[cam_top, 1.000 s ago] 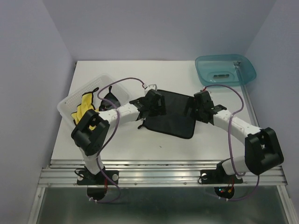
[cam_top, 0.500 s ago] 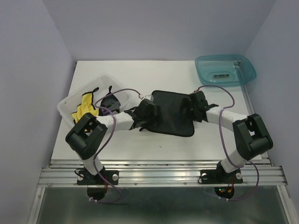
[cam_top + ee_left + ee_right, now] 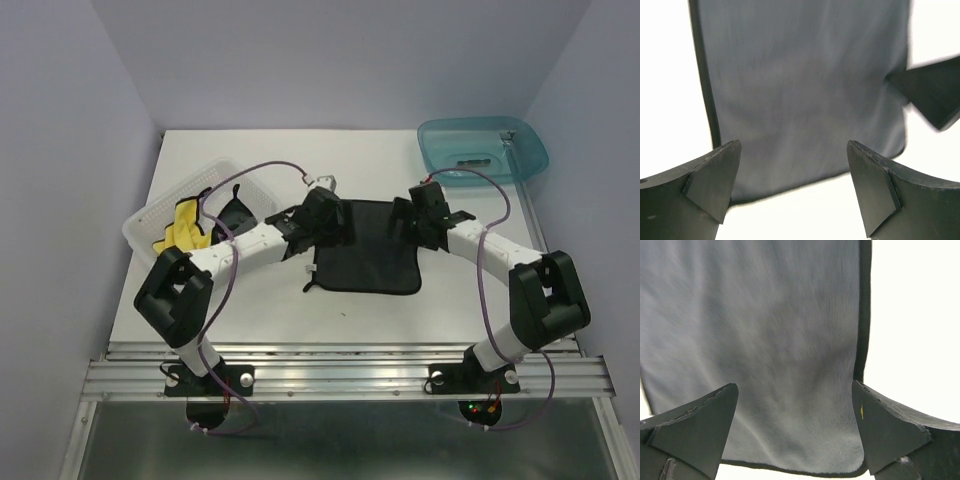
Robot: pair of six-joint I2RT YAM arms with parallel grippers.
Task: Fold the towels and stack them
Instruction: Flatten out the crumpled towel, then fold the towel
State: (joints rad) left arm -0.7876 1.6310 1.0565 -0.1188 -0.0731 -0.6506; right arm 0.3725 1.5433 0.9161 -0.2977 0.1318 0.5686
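A black towel (image 3: 365, 255) lies flat on the white table (image 3: 250, 310), near the middle. My left gripper (image 3: 333, 222) hovers open over its far left corner. My right gripper (image 3: 405, 222) hovers open over its far right corner. In the left wrist view the towel (image 3: 800, 85) looks dark grey and fills the space ahead of the open gripper (image 3: 794, 150), with its near edge between the fingers. In the right wrist view the towel (image 3: 770, 340) lies under the open gripper (image 3: 795, 387). Neither gripper holds anything.
A clear plastic basket (image 3: 150, 215) at the left holds a yellow towel (image 3: 182, 228) and a black towel (image 3: 237, 215). A teal tray (image 3: 483, 150) stands at the back right corner. The right gripper's finger (image 3: 935, 95) shows in the left wrist view.
Both grippers dipped toward the towel's middle, then moved back to its far edge. The towel, skewed before, now lies squarer to the table.
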